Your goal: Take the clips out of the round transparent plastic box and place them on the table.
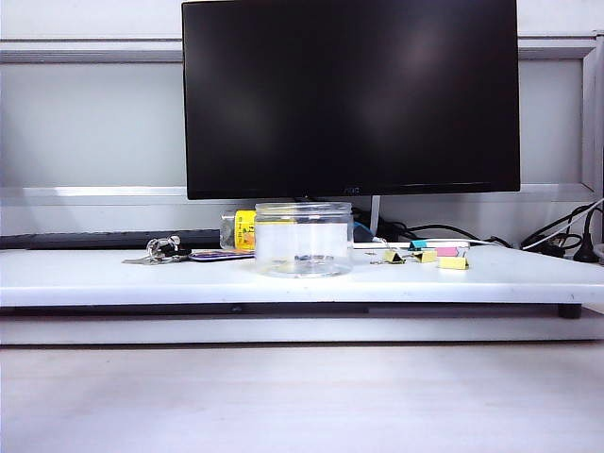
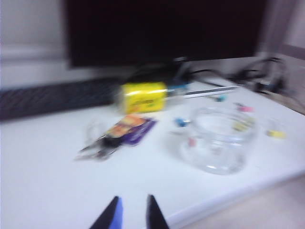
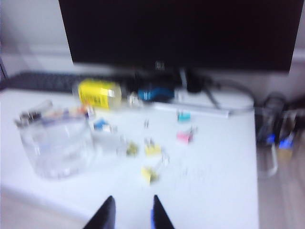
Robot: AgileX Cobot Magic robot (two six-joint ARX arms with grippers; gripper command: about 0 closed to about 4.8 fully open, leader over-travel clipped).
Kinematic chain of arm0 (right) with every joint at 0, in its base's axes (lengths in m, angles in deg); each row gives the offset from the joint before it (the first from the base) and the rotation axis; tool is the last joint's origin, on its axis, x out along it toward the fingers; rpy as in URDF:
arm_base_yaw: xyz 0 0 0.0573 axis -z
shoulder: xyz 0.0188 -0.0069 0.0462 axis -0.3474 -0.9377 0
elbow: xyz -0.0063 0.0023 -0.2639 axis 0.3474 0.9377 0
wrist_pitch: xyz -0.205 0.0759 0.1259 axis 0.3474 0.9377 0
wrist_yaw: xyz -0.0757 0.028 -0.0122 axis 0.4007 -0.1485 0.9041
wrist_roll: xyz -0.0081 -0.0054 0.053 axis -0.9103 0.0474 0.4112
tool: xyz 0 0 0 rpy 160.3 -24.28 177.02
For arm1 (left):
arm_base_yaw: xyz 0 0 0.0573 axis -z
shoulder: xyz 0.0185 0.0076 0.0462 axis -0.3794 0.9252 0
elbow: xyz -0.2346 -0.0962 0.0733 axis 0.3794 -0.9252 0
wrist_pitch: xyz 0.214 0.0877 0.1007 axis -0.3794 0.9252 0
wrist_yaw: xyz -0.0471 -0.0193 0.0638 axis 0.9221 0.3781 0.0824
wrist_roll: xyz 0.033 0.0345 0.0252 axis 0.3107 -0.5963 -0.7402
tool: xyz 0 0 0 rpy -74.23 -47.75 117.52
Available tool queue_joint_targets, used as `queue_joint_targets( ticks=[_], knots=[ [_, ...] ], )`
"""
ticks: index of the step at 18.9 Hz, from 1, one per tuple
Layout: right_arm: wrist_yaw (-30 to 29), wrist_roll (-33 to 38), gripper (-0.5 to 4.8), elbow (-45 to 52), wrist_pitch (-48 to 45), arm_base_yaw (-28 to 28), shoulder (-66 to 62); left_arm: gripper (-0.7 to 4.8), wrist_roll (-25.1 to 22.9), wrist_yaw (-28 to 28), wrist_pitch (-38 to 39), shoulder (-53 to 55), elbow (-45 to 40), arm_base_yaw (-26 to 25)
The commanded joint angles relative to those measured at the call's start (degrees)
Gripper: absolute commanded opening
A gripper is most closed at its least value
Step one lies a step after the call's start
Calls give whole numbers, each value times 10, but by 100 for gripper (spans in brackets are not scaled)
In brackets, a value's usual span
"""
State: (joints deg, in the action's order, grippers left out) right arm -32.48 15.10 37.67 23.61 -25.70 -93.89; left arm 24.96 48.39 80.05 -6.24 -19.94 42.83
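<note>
One round transparent plastic box [image 1: 304,240] stands upright and lidless near the middle of the white counter [image 1: 113,274], in front of one dark monitor [image 1: 350,94]. Small pale letters sit on the monitor's lower frame, too small to read.

Yellow clips [image 1: 453,262] lie on the counter to the right of the box, well apart from it. The exterior view shows three yellow ones in a loose row; the right wrist view also shows three [image 3: 153,149], though it is blurred. Whether any clip is left inside the box cannot be told; only a small dark speck shows at its floor.

One teal clip [image 1: 417,244] and one pink clip [image 1: 446,251] lie just beyond the yellow ones, toward the monitor. One clear bottle with a yellow label [image 1: 242,229] lies on its side behind the box, its print unreadable. One bunch of keys [image 1: 162,250] with a purple and orange tag [image 2: 131,129] lies to the left of the box.

Neither arm shows in the exterior view. The left tool [image 2: 131,214] hangs over the counter's near edge, left of the box, its two fingertips [image 2: 113,215] spread with nothing between them. The right tool [image 3: 130,212] hangs over the near edge, nearer than the yellow clips, likewise spread and holding nothing.
</note>
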Motion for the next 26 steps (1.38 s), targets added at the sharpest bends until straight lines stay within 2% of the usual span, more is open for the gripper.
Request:
queue_joint_targets(
  ticks=[1, 2, 3, 5, 10, 14, 20, 26],
  knots=[
    [-1, 3, 101, 22, -12, 0, 0, 43, -17, 28, -29, 0, -13, 0],
    [2, 3, 76, 29, -12, 0, 0, 40, -17, 27, -28, 0, -18, 0],
    [3, 2, 32, 37, -13, 0, 0, 5, -17, 27, -29, 0, -25, 0],
    [12, -4, -4, 48, -12, 0, 0, -6, -16, 27, -29, 0, -39, 0],
    [68, -4, -3, 77, -10, 0, 0, -6, -13, -7, -14, 1, -57, 0],
    [68, -5, -3, 87, 3, 0, 0, -6, -13, -42, -12, 1, -57, 0],
    [65, -15, -3, 96, 37, 0, -1, -6, -33, -40, 41, 1, -57, 0],
    [65, -14, -3, 98, 43, 0, -1, -6, -32, -40, 92, 0, -57, 0]
  ],
)
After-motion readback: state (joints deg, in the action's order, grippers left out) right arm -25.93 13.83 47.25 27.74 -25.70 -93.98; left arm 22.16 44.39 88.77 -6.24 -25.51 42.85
